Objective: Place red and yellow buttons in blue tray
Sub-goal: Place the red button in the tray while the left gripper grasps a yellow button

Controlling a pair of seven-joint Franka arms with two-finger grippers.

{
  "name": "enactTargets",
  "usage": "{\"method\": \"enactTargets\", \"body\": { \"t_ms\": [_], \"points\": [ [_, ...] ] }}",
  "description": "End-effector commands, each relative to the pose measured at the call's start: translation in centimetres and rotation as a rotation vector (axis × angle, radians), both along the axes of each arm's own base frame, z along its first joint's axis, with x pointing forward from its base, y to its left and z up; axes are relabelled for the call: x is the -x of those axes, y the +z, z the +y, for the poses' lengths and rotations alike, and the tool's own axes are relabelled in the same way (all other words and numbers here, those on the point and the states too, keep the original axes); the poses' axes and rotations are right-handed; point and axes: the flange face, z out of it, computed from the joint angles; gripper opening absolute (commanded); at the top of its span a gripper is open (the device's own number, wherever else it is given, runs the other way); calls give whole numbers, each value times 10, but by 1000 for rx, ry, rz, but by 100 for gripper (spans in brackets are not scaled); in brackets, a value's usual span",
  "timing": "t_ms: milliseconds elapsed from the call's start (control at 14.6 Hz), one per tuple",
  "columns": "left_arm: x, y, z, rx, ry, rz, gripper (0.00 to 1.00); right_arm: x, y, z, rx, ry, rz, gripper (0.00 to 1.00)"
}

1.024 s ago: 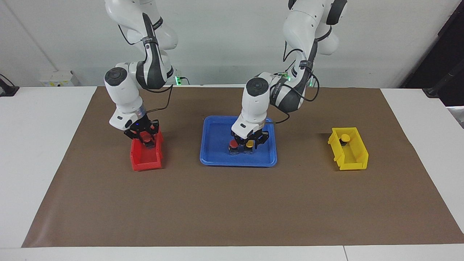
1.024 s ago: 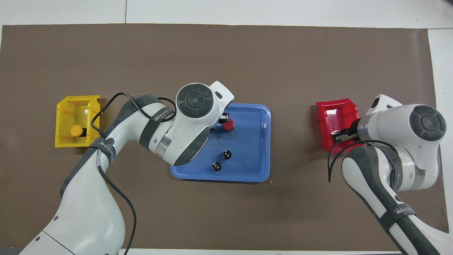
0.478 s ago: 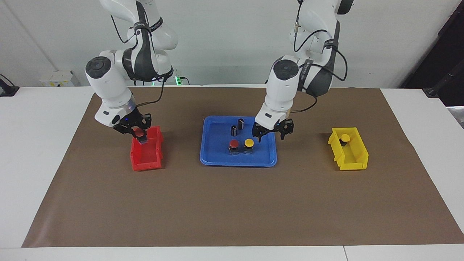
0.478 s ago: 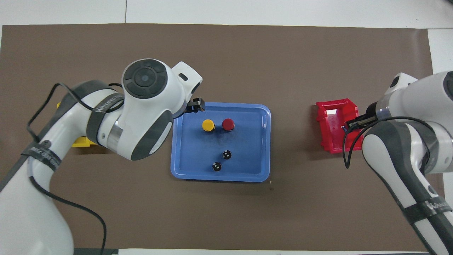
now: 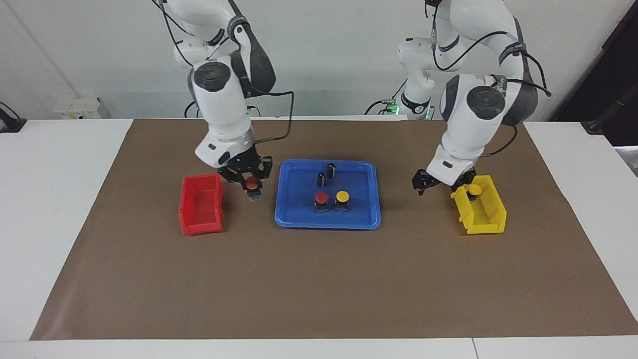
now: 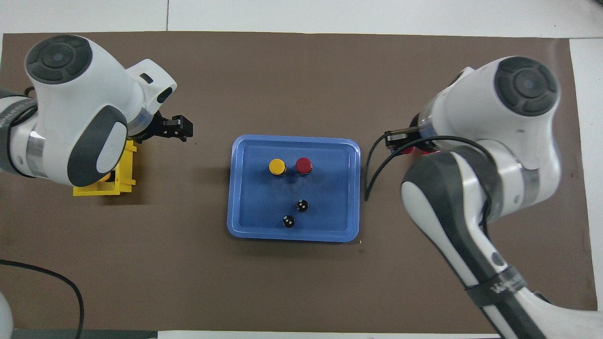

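Observation:
The blue tray (image 5: pixel 299 205) (image 6: pixel 332 188) lies mid-table. On it stand one red button (image 5: pixel 321 198) (image 6: pixel 304 165) and one yellow button (image 5: pixel 342 196) (image 6: pixel 277 166), side by side. My right gripper (image 5: pixel 251 188) (image 6: pixel 399 142) is shut on a second red button (image 5: pixel 252 183) (image 6: pixel 414 149). It holds the button in the air over the mat between the red bin (image 5: pixel 201 205) and the tray. A second yellow button (image 5: pixel 475 189) sits in the yellow bin (image 5: pixel 482 209) (image 6: pixel 121 181). My left gripper (image 5: pixel 441 183) (image 6: pixel 185 131) is open and empty, over the mat beside that bin.
Two small dark capless cylinders (image 5: pixel 326 174) (image 6: pixel 295 213) stand on the tray, nearer to the robots than the buttons. The red bin is at the right arm's end, the yellow bin at the left arm's end. A brown mat (image 5: pixel 319 279) covers the table.
My right gripper has lifted the red button out of the red bin and carried it toward the tray. My left gripper has left the tray and moved to the yellow bin, empty.

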Motion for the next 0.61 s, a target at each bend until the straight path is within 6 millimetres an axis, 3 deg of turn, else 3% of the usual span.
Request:
{"method": "enactTargets", "body": {
  "t_ms": [0,68,273,546],
  "points": [
    [11,-12,62,4,-40,21,100,-4,-29,18,-15,-38,-2,31],
    [15,-19,78,6,-23,15,100,0,-44,29,-12,-30,4,32],
    [33,-43,118,19,-53,-44,100,7,-66,32,-16,-31,1,32],
    [44,-56,127,21,-54,-52,98,18,-79,30,-9,-26,8,32]
  ]
}}
